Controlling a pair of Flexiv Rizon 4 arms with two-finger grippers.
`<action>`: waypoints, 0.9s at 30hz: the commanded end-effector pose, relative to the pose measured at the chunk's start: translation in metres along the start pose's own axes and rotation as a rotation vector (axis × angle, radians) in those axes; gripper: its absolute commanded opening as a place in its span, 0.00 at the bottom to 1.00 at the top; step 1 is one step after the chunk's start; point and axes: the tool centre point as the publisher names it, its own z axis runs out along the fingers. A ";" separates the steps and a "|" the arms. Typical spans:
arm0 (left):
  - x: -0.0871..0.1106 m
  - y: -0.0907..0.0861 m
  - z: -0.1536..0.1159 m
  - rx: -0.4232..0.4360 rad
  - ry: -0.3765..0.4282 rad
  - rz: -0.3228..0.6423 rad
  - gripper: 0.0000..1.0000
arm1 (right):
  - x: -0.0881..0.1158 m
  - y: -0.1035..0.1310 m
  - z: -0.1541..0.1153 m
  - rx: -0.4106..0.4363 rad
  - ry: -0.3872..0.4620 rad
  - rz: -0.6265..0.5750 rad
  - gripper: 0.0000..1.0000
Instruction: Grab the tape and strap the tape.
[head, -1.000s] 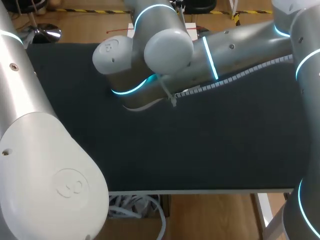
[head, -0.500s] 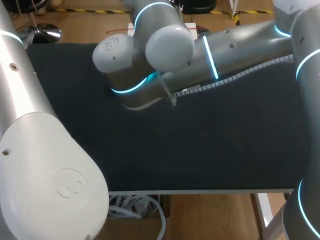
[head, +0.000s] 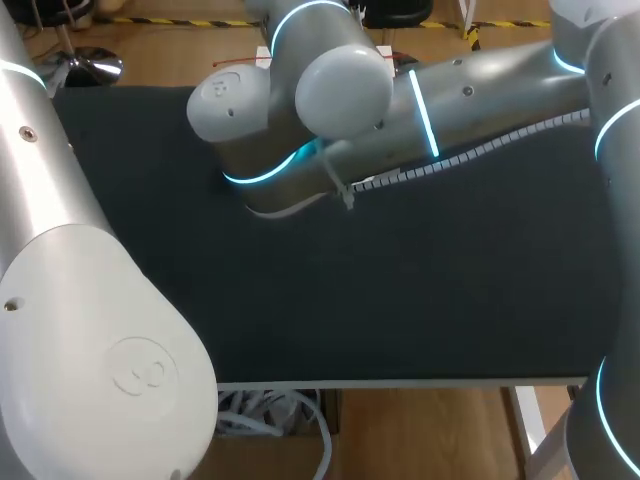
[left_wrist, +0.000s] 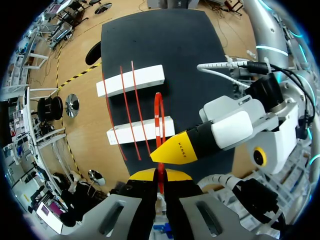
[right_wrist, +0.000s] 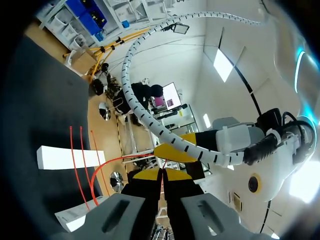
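Nudged slightly rightward, our right arm (head: 345, 90) has its right gripper (right_wrist: 162, 175), like our left gripper (left_wrist: 160, 176), pinched shut on the thin red plastic tape (left_wrist: 157, 107) by two white rectangular blocks (left_wrist: 150, 76), where three red strands (left_wrist: 135, 80) already lie across, so the strapping looks part done.

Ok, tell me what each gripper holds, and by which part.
Both are shut on the red tape: the left gripper and right gripper pinch its raised strand, close together.
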 end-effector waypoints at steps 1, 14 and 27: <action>0.000 -0.001 -0.001 -0.002 0.001 0.000 0.00 | -0.002 0.001 -0.002 0.000 0.011 -0.001 0.00; 0.000 -0.001 -0.001 -0.002 0.001 0.000 0.00 | -0.003 0.001 0.000 -0.003 0.007 0.000 0.00; 0.000 -0.001 -0.001 -0.002 0.001 0.000 0.00 | -0.004 0.002 -0.002 -0.002 0.003 -0.003 0.00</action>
